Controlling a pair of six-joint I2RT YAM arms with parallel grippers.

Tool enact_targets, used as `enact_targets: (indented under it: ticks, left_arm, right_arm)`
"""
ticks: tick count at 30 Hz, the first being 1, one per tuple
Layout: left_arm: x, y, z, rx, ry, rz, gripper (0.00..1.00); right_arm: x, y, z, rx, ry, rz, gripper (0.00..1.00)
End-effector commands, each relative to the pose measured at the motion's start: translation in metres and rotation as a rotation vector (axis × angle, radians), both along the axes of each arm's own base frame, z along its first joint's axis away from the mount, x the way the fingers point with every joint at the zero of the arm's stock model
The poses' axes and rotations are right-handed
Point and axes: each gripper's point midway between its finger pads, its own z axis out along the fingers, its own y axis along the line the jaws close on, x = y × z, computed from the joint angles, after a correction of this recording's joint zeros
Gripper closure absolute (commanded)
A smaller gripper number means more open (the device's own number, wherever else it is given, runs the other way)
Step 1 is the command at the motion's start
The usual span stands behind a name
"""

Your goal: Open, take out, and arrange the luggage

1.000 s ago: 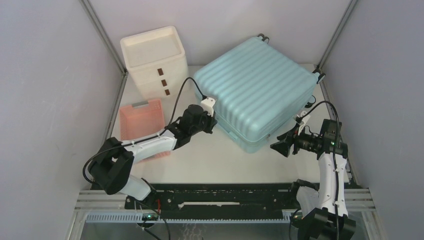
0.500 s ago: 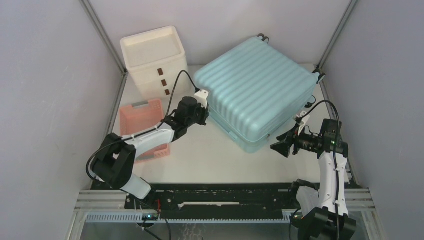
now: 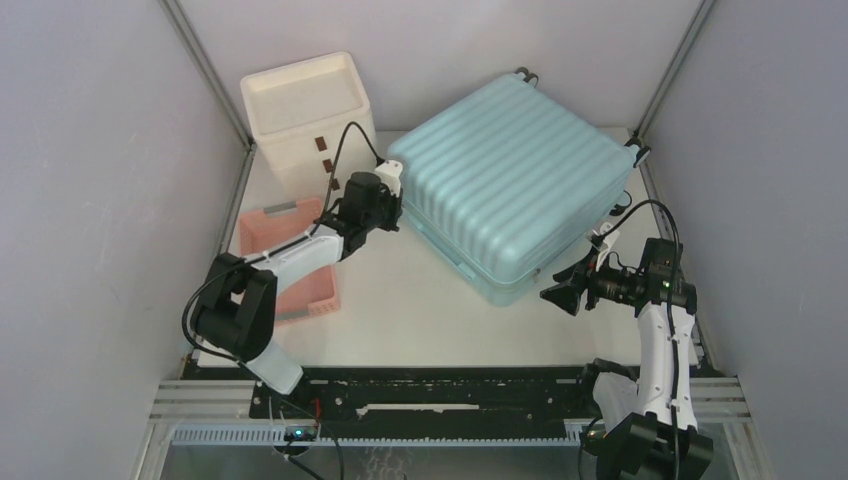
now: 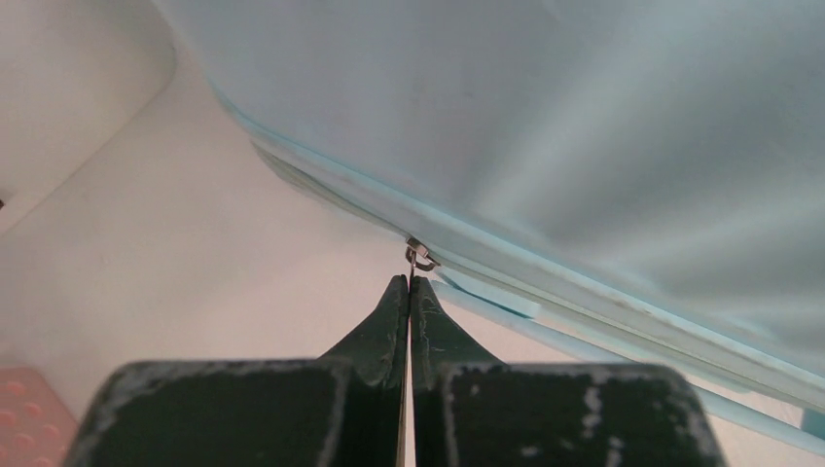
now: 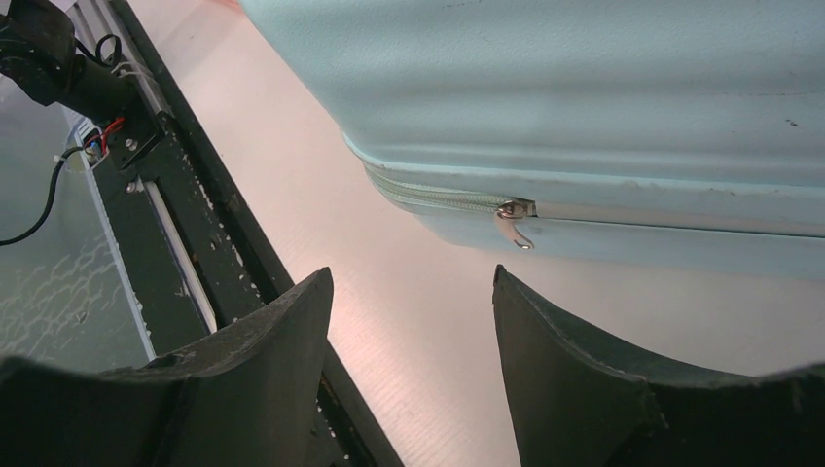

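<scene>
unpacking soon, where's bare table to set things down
Bare table between luggage, pink basket and base rail. Crowded far left: drawer box, basket, left gripper on the zipper pull; right gripper by luggage's near corner.

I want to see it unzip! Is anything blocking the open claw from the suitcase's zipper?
No, nothing visible. Only bare table lies between the open right gripper and the zipper pull on the luggage.
</scene>
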Motion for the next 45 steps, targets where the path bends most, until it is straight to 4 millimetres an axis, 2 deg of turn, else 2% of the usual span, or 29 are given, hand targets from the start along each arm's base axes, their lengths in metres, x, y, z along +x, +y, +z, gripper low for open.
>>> enact_targets:
  ticks: [1,9,11,24,31,36,45]
  left_arm:
    - [0.029,0.035,0.013,0.053,-0.031,0.097,1.00]
    - [0.050,0.053,0.013,0.059,-0.020,0.134,1.00]
    - [0.051,0.058,0.007,0.072,0.008,0.144,1.00]
    - [0.076,0.081,0.010,0.054,0.029,0.206,1.00]
    - [0.083,0.087,0.013,0.050,0.030,0.218,1.00]
    - [0.089,0.083,0.015,0.026,0.035,0.197,1.00]
    - [0.102,0.087,0.021,0.011,0.048,0.213,1.00]
  right_arm:
    - [0.005,0.000,0.015,-0.002,-0.075,0.021,0.31]
    - [0.005,0.000,0.015,0.000,-0.075,0.021,0.30]
    - [0.005,-0.001,0.015,0.001,-0.074,0.020,0.30]
    - [0.004,-0.002,0.015,0.002,-0.081,0.017,0.30]
    - [0.004,-0.002,0.015,0.002,-0.084,0.012,0.30]
    - [0.004,-0.002,0.015,0.004,-0.083,0.013,0.30]
    - [0.003,-0.002,0.015,0.008,-0.087,0.018,0.30]
